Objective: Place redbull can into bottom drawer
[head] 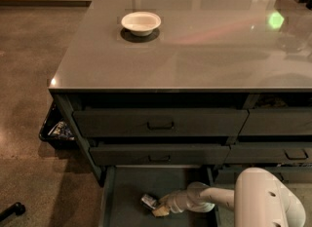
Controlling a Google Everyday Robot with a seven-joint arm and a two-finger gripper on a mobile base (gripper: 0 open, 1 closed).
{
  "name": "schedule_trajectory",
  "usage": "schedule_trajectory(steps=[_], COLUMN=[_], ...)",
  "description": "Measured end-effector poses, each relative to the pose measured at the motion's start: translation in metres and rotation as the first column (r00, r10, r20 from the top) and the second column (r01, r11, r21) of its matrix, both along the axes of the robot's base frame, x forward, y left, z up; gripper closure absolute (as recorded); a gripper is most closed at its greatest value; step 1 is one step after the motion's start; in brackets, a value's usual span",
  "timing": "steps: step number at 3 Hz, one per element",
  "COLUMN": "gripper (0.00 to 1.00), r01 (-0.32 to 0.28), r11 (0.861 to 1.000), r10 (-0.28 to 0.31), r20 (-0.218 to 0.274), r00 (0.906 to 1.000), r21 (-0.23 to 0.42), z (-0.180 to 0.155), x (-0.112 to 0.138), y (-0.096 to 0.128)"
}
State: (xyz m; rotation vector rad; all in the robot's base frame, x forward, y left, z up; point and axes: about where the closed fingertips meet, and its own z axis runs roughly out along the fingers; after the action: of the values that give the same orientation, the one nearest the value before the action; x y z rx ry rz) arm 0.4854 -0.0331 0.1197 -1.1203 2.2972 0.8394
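can down in the drawer, release unclear

reaching down and left off the white arm (214,198), with the tool (162,207) low inside the pulled-out bottom drawer (126,189), close to its dark floor. just left of the tool's tip, touching it or very nearly: the redbull can (148,201), seemingly on its side and skewed, not upright. cannot tell whether the gripper is clamped on the can or has let go of it. judged to be the last step: setting down, releasing, getting clear.

directly above and behind the tool: two handled drawers (161,122), both pushed in, with the lower front behind the arm. far above and beyond, on the counter (204,55): a white bowl (141,22), well apart and of no concern.

what could go wrong from here:

- pulling back before fully letting go of the can: would drag it straight out of the drawer and undo the placing.
- rising toward the counter: could knock the arm against the drawer front behind it, given how little room shows between them.
- brushing the can on the way out: likely to set it rolling over the flat floor, being round and smooth.
- pushing further left: could shove the can toward the drawer's left wall, or tip it.
- closing the drawer before clearing: would trap the arm.
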Motion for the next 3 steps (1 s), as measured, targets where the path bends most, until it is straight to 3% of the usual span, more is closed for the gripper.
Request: schedule_trajectory(steps=[3], gripper=[0.13], r01=[0.000], r11=[1.000], r10=[0.000], r20=[0.000], r00=[1.0000], r21=[0.000], z=[0.0000], x=[0.0000], y=[0.0001])
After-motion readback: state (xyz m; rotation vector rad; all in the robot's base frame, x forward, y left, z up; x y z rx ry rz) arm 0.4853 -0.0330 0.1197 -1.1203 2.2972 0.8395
